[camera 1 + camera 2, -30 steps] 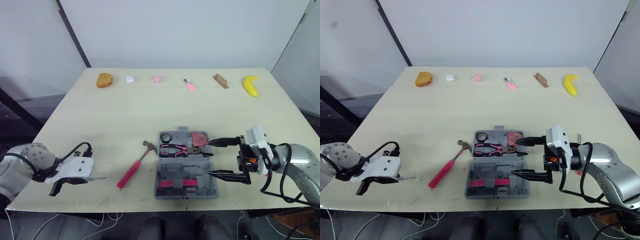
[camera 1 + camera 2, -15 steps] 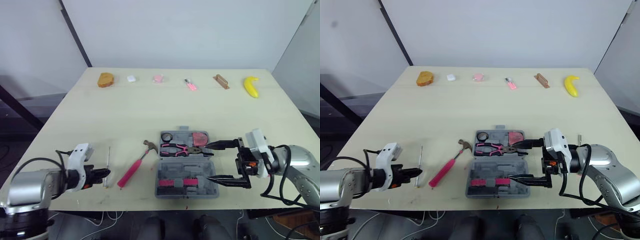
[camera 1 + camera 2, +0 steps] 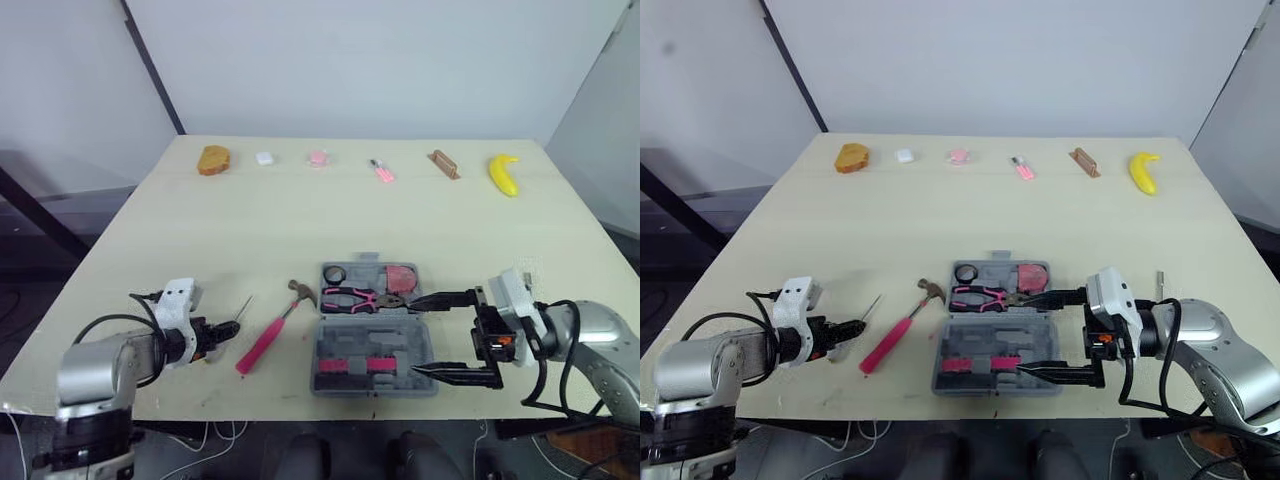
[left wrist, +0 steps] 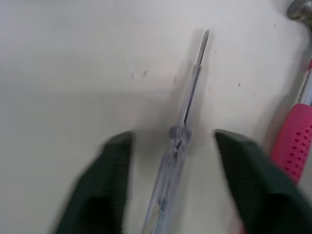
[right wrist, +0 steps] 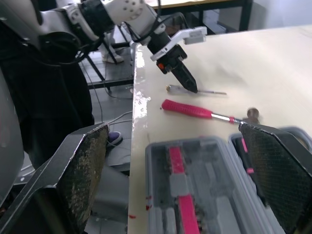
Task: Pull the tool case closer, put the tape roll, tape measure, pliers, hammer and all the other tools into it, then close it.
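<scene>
The tool case (image 3: 375, 345) lies open near the front edge of the pale, matte surface (image 3: 300, 220). It is a grey moulded-plastic shell in two hinged halves. The far half holds the pliers (image 3: 360, 297) with pink-and-black grips, the tape roll (image 3: 334, 274), a small black ring, and the tape measure (image 3: 399, 277), a rounded pink-red block. The near half shows pink strips whose form is hard to make out.

The hammer (image 3: 266, 340) lies on the surface just left of the case. It has a dimpled pink grip and a steel neck, and its head end is nearest the case. Left of it lies the screwdriver (image 4: 187, 109), a thin metal shaft on a clear plastic handle whose butt is cut off in the left wrist view.

The left gripper (image 3: 224, 331) sits low over the screwdriver. Its dark fingers (image 4: 100, 195) are parted on either side of the handle, with bare surface in both gaps, and they hold nothing. The right gripper (image 3: 420, 336) is spread wide at the case's right end and is empty, one gritty-padded finger level with each half. I cannot tell whether those fingers touch the shell.

Along the far edge sit a banana (image 3: 502, 172) and several small objects too small to identify.
</scene>
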`<state>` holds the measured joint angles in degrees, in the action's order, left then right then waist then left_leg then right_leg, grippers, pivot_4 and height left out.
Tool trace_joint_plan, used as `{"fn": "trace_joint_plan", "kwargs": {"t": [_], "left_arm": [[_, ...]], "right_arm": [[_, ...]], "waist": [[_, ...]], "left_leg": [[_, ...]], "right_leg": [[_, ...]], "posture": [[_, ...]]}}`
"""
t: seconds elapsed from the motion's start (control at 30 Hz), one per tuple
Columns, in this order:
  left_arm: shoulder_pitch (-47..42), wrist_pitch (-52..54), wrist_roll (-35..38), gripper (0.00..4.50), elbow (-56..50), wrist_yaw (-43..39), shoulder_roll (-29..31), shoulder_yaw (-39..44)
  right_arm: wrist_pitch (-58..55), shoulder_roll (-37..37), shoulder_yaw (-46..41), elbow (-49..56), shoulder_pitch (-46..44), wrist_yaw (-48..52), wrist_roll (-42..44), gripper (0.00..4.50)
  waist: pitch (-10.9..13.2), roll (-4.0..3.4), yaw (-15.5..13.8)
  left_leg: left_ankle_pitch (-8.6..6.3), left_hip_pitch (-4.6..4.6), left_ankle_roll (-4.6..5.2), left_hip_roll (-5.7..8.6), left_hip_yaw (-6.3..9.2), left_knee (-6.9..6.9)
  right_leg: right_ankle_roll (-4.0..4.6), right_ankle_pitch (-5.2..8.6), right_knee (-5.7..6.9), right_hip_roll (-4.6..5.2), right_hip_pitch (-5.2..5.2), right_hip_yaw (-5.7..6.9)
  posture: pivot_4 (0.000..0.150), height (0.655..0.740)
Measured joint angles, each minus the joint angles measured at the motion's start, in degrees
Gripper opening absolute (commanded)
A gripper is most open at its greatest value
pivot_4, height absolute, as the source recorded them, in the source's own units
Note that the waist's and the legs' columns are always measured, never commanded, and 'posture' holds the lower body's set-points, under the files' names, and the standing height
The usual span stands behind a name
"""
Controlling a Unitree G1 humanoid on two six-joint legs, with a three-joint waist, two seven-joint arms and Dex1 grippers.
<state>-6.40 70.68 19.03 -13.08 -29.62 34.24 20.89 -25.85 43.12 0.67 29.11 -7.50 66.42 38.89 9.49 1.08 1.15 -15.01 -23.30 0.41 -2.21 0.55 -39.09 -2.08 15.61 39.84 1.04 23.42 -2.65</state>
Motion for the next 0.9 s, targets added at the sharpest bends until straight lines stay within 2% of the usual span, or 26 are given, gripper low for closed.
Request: {"fn": "trace_joint_plan", "kwargs": {"t": [0.23, 0.53, 0.73, 0.83, 0.9], "left_arm": [[13.7, -16.9, -1.4, 3.21, -9.1, -0.1, -0.6, -0.2], [13.2, -24.4, -2.5, 3.21, -7.4, 3.8, -5.7, -4.0], [8.4, -28.6, -5.9, 3.21, 0.1, 6.3, -6.6, -8.2], [6.9, -30.0, -6.5, 2.54, 2.3, 6.3, -6.6, -8.7], [6.6, -31.3, -6.8, 1.76, 3.7, 6.1, -6.3, -9.2]], "right_arm": [[0.3, 0.4, -0.7, -0.9, -0.6, 0.8, 0.0, 4.5], [0.4, 1.1, -0.7, -2.7, -2.3, 2.2, -0.4, 4.5], [0.2, 1.6, -0.7, -2.9, -2.5, 2.4, -0.3, 4.5], [0.0, 1.6, -0.7, -2.8, -2.5, 2.0, -0.3, 4.5], [-0.2, 1.7, -0.8, -2.6, -2.5, 1.7, -0.3, 4.5]], "waist": [[0.0, 0.03, -0.7], [0.0, 0.09, -0.9], [0.0, 0.08, -0.7], [0.0, 0.03, -0.7], [0.0, 0.0, -0.7]], "left_leg": [[0.0, -0.02, 0.0, 0.05, -0.01, 0.02], [-0.01, -0.02, 0.01, 0.07, -0.03, 0.01], [-0.01, -0.02, 0.01, 0.1, -0.04, 0.01], [0.0, 0.0, 0.01, 0.1, -0.04, 0.01], [0.0, 0.01, 0.01, 0.09, -0.05, 0.01]], "right_leg": [[0.0, 0.0, -0.07, 0.18, -0.01, 0.06], [-0.01, 0.0, -0.11, 0.02, -0.02, 0.03], [-0.01, 0.0, -0.1, -0.01, -0.02, 0.03], [-0.01, 0.0, -0.09, 0.0, -0.03, 0.02], [-0.01, 0.0, -0.09, 0.0, -0.03, 0.01]], "posture": [[0.15, 0.74], [0.15, 0.74], [0.15, 0.74], [0.15, 0.74], [0.15, 0.74]]}}
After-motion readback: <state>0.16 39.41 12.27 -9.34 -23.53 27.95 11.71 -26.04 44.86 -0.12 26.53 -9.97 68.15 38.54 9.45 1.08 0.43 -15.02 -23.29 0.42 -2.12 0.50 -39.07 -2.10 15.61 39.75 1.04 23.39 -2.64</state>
